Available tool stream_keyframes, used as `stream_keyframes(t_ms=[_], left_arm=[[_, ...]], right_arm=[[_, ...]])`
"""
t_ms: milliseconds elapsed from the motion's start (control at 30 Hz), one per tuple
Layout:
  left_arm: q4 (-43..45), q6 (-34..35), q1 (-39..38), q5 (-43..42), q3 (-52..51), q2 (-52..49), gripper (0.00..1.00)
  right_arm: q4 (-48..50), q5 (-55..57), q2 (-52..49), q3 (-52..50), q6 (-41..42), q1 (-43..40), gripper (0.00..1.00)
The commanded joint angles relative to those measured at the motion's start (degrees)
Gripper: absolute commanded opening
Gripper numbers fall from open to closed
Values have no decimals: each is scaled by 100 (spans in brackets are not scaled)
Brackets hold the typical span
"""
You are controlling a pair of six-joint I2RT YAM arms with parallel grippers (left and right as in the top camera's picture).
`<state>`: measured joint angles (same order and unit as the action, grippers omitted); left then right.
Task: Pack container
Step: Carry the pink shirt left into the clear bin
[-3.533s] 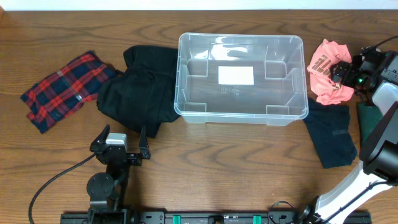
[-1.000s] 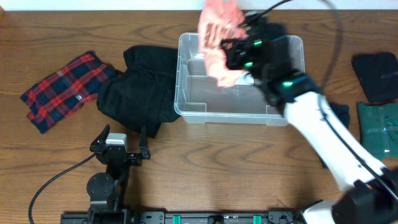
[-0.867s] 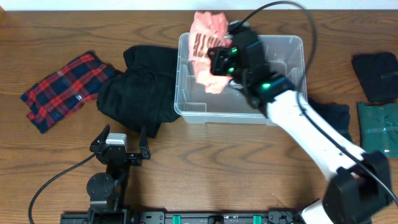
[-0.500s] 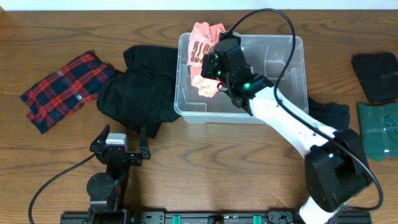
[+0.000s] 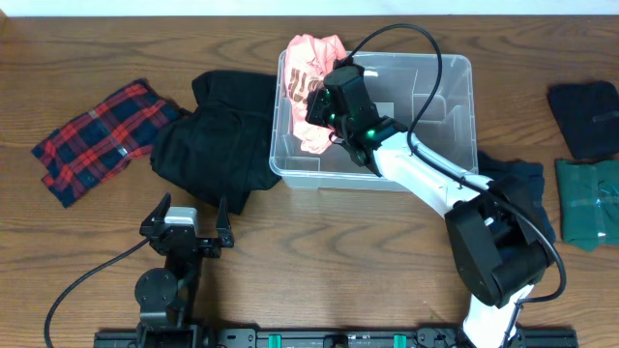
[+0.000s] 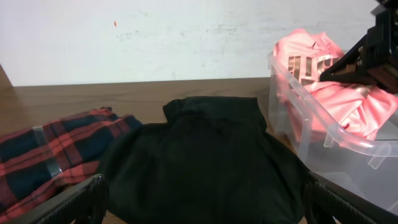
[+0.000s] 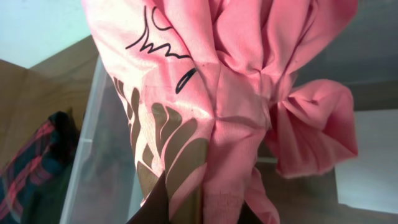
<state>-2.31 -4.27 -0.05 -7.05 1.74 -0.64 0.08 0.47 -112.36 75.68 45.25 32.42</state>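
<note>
Wide wooden table (image 5: 97, 261), with open wood along the front edge and between the tub and the parked left arm. The container (image 5: 473, 116) sits centre-back, long side facing the front. Its right half is bare, so there's room in there. The black garment (image 5: 208, 135) sprawls just beside the tub's left wall, and from the left wrist its hem runs right up to the clear rim (image 6: 323, 134). The plaid cloth (image 5: 97, 135) lies far left, overlapped at its right end by the black one. On the right, a navy cloth (image 5: 517, 179) pokes out behind the tub's corner, while a dark piece (image 5: 585, 116) and a green cloth (image 5: 588, 203) lie near the table's edge.

The right gripper (image 5: 324, 106) is over the tub's back-left corner, fingers clamped on the pink garment (image 7: 205, 93), which bunches over the rim. Its print shows black scrawl and tan feather shapes; no word is readable. The left gripper (image 5: 191, 215) is held well above the table at the front, fingers spread apart, holding nothing.
</note>
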Motion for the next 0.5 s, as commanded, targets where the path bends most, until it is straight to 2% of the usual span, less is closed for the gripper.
stream_keyframes(t_ms=[0, 467], left_arm=[[-103, 50, 20, 7, -151, 2, 98], [-103, 50, 20, 4, -151, 2, 98]], right_arm=[[-11, -203, -94, 39, 140, 46, 1], [-247, -229, -94, 37, 144, 190, 1]])
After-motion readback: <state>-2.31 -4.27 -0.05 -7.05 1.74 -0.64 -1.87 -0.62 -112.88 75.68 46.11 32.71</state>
